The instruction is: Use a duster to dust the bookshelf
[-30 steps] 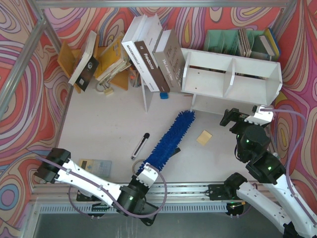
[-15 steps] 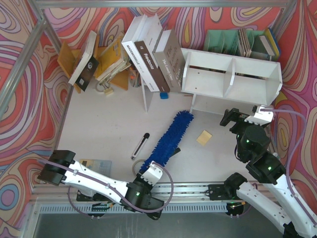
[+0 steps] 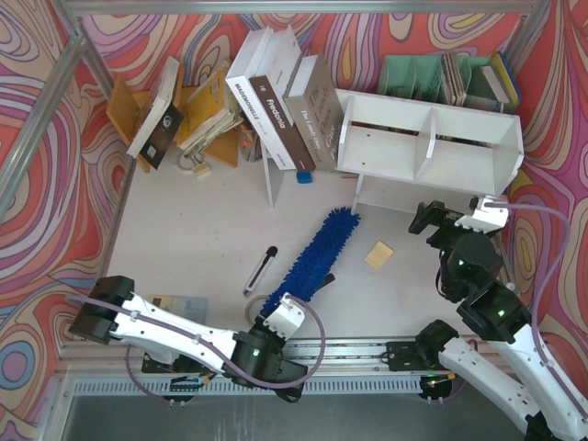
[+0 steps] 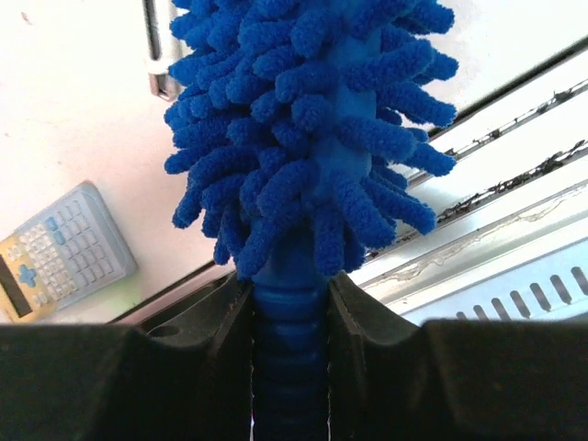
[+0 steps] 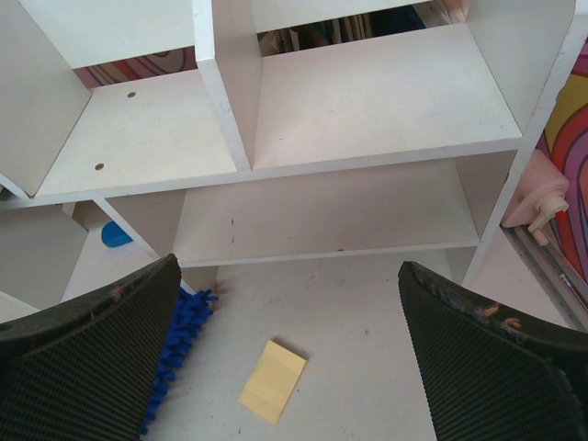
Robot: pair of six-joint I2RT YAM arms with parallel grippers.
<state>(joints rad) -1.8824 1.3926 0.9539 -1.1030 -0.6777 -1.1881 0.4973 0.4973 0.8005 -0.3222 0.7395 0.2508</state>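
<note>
Two jaws of the left gripper [image 4: 289,317] are clamped on the ribbed blue handle of the duster [image 3: 312,257], at the 6 o'clock edge of the desk [image 3: 184,220] in the top view. From that grip the shaggy blue head is stretched across the desk toward 1 o'clock. Its tip is seen just short of the lower left corner of the bookshelf [image 3: 432,138]; whether the two touch cannot be told. A black-and-silver tool [image 3: 260,269] is laid just beside the duster, on its 9 o'clock side, and a calculator [image 4: 55,253] is seen near the grip, further toward 9 o'clock.

The jaws of the right gripper [image 5: 287,266] are spread wide apart and grip nothing. This gripper is placed at 3 o'clock of the desk and is pointed at the open front of the bookshelf, whose upper tier is split by a central divider. A small yellow pad [image 3: 378,254] is laid on the desk between the duster's tip and the right gripper, in front of the lower tier.

The bookshelf is set at 1 o'clock of the desk. Leaning books [image 3: 280,110] are propped at 12 o'clock, touching its left end, and a pale green organiser [image 3: 413,75] is seen behind it.
</note>
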